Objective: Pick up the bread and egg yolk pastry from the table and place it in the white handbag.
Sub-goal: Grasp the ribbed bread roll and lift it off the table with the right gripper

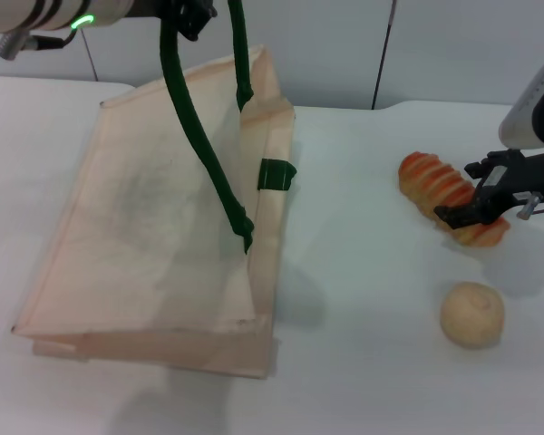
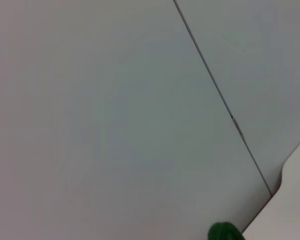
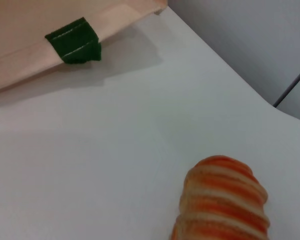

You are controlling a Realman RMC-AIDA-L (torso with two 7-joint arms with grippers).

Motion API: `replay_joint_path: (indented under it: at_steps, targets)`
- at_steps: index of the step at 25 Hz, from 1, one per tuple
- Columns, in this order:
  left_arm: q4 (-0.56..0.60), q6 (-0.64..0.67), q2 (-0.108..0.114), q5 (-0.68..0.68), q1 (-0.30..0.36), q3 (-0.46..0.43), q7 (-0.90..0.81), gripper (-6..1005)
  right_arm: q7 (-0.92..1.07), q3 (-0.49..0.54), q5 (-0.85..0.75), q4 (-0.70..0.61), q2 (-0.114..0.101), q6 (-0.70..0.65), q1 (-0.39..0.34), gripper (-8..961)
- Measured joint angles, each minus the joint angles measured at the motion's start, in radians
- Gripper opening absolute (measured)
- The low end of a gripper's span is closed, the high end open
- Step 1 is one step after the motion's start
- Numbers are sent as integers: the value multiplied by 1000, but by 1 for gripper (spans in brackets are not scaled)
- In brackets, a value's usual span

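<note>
Two foods lie on the smooth white counter (image 1: 363, 272): the ridged, orange-striped bread (image 1: 440, 192) and, nearer, the round matte egg yolk pastry (image 1: 472, 314). Right gripper (image 1: 476, 207) sits on the loaf's near end, jaws open. Left gripper (image 1: 192, 14) lifts the rope handle (image 1: 199, 136) of the cream fabric white handbag (image 1: 154, 245); its jaws are closed on it.

A white table (image 1: 363, 272) is carrying everything: the handbag (image 1: 154, 245) is lying at its left, the bread (image 1: 435, 186) and pastry (image 1: 471, 314) are sitting well apart at the right.
</note>
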Motion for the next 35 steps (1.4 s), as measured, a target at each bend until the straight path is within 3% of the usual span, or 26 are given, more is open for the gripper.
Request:
replay_joint_path:
  at_steps: [17,31,35]
  targets:
    - [0,0,0,0,0,3,-2,123,-28,23,-2,102,-5,52,38,824]
    - [-22,0,-1,0,-4,5,0,123,-28,25,0,106,-1,89,35,814]
    - [-23,0,-2,0,-5,5,-1,123,-28,25,0,106,-1,91,34,728]
